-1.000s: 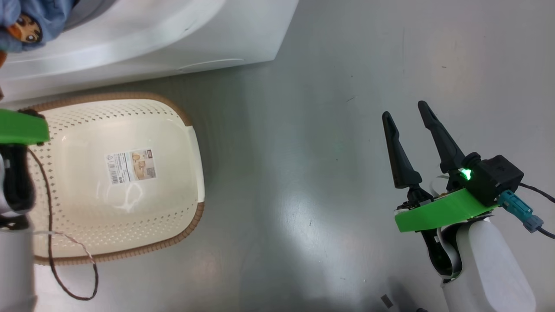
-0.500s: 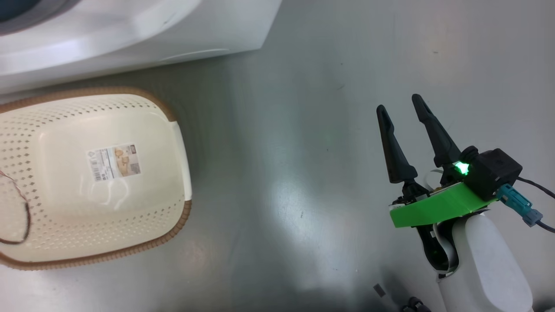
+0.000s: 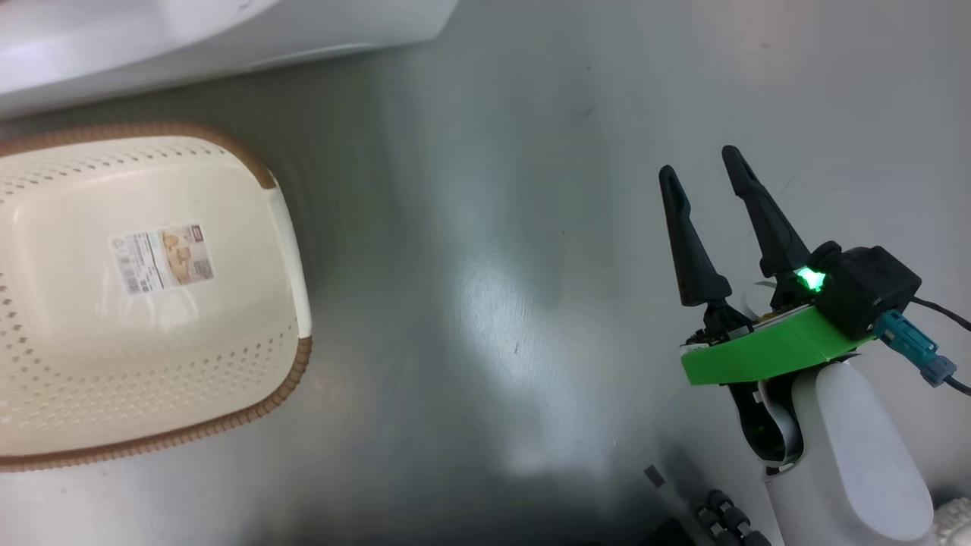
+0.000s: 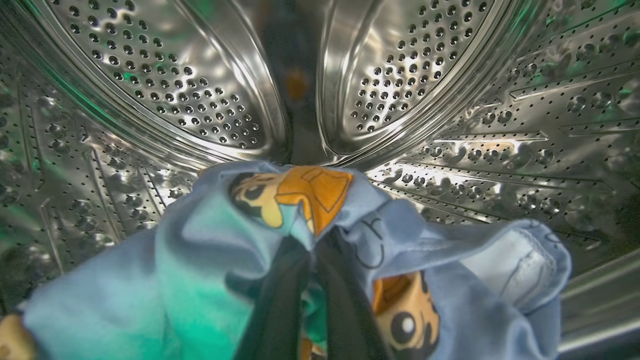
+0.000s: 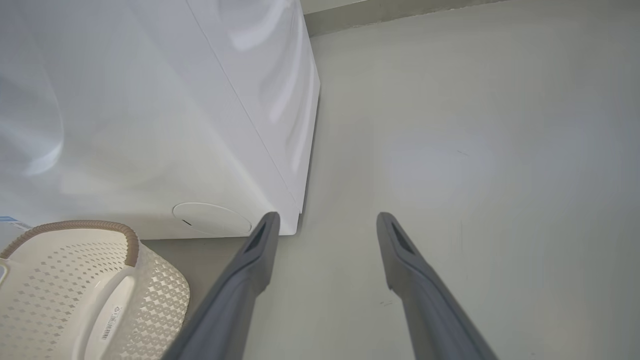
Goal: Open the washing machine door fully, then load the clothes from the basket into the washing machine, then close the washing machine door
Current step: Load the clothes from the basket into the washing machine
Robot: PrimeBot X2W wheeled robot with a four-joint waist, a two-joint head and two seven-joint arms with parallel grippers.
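Note:
In the left wrist view my left gripper (image 4: 312, 245) is shut on the clothes (image 4: 210, 260), light blue fabric with orange cartoon figures, held inside the washing machine's perforated steel drum (image 4: 165, 85). The cream basket (image 3: 144, 303) with its brown rim stands on the floor at the left of the head view, holding nothing but its label; it also shows as the basket (image 5: 65, 290) at the lower left of the right wrist view. The white washing machine (image 3: 190, 30) lies along the top left. My right gripper (image 3: 702, 171) hangs open over bare floor to the right, well away from the basket. The washing machine door is out of view.
The grey floor (image 3: 493, 265) stretches between the basket and my right arm. The washing machine's corner and round filter cap (image 5: 210, 219) stand just left of my right gripper (image 5: 325, 222) in the right wrist view. Small dark parts (image 3: 721, 516) lie at the head view's bottom edge.
The head camera has swung, shifting the basket and washing machine left and up in the picture. My left arm and the blue clothes have left the head view. The right gripper stays open.

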